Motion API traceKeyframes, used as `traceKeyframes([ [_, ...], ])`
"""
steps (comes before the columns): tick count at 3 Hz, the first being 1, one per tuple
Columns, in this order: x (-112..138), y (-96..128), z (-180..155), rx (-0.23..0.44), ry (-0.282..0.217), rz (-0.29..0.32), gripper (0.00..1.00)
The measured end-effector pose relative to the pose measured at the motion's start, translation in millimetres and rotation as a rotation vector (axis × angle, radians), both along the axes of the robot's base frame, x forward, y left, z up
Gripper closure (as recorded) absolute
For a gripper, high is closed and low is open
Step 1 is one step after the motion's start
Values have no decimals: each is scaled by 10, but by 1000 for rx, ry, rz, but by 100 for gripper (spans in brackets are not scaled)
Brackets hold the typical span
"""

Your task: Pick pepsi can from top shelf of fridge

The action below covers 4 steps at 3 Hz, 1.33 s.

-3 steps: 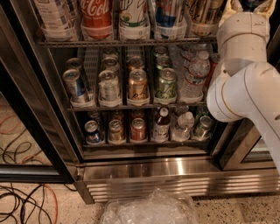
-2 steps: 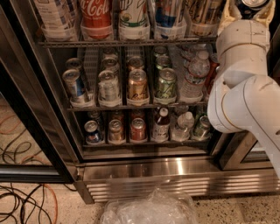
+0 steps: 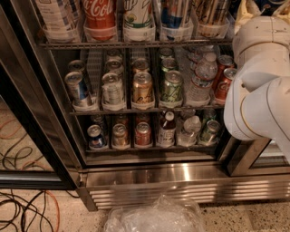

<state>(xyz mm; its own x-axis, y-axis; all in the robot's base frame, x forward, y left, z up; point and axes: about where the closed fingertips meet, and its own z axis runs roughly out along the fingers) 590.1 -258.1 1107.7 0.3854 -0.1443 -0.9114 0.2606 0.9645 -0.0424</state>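
Note:
The fridge (image 3: 149, 176) stands open before me, with a stainless-steel base and wire racks of cans. On the highest rack in view (image 3: 136, 44), the pepsi can (image 3: 174, 12) stands in a translucent cup; it is blue with white and red marks and its top is cut off by the frame. A red Coca-Cola can (image 3: 99, 13) and a green-white can (image 3: 138, 13) stand to its left. My white arm (image 3: 260, 86) fills the right side, in front of the fridge's right edge. The gripper is partly in view at the top edge.
The middle rack holds several cans (image 3: 142, 88) and a water bottle (image 3: 201, 79). The lower rack holds more cans (image 3: 142, 134) and bottles. The black door frame (image 3: 31, 131) runs down the left. Cables (image 3: 22, 208) lie on the floor at left and a clear plastic bag (image 3: 154, 217) at the front.
My arm has shifted slightly to the right and up along the fridge's right side. The cans on the racks have not moved.

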Motion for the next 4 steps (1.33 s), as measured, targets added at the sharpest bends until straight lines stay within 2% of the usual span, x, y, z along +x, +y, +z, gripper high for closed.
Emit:
traceKeyframes([
  [1, -111, 7, 31, -14, 0, 10, 100],
  [2, -265, 42, 66, -61, 30, 60, 100],
  [3, -441, -6, 45, -152, 87, 115, 100],
  [4, -532, -12, -135, -267, 179, 155, 100],
])
